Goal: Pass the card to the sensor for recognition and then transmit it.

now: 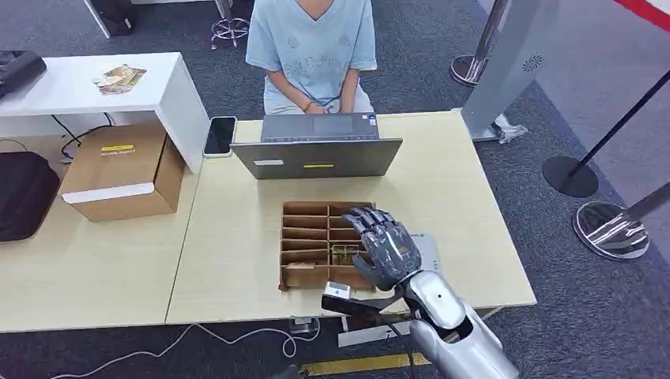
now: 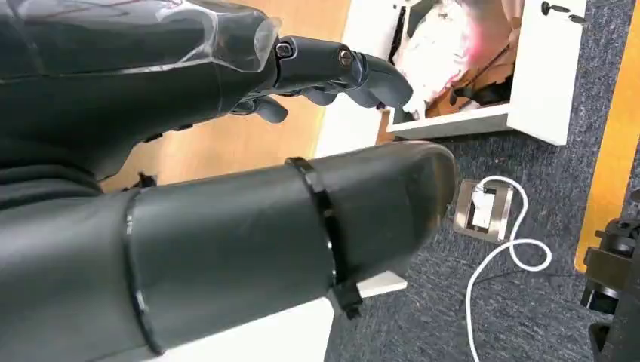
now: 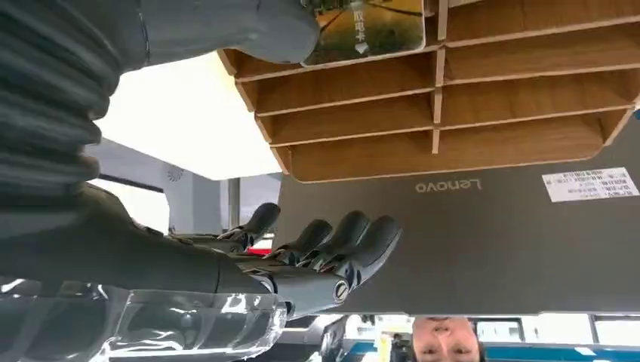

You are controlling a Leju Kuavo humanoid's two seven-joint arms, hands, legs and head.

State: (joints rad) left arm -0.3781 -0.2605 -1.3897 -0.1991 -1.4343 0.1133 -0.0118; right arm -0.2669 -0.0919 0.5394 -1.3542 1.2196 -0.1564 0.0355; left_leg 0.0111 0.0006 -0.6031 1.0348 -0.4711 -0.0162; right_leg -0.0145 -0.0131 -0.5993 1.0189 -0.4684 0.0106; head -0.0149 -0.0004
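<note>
Right hand (image 1: pixel 385 246) hovers over my wooden divider box (image 1: pixel 304 245) on the desk (image 1: pixel 237 237), fingers spread and holding nothing. I see the card (image 1: pixel 343 254) lying in a compartment beneath it, by the thumb. Left hand (image 2: pixel 226 226) hangs off the desk, fingers loosely apart, empty.

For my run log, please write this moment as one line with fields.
stage: reaching for card | right hand: open, above wooden divider box | card: lying in a box compartment | left hand: holds nothing, off the table
</note>
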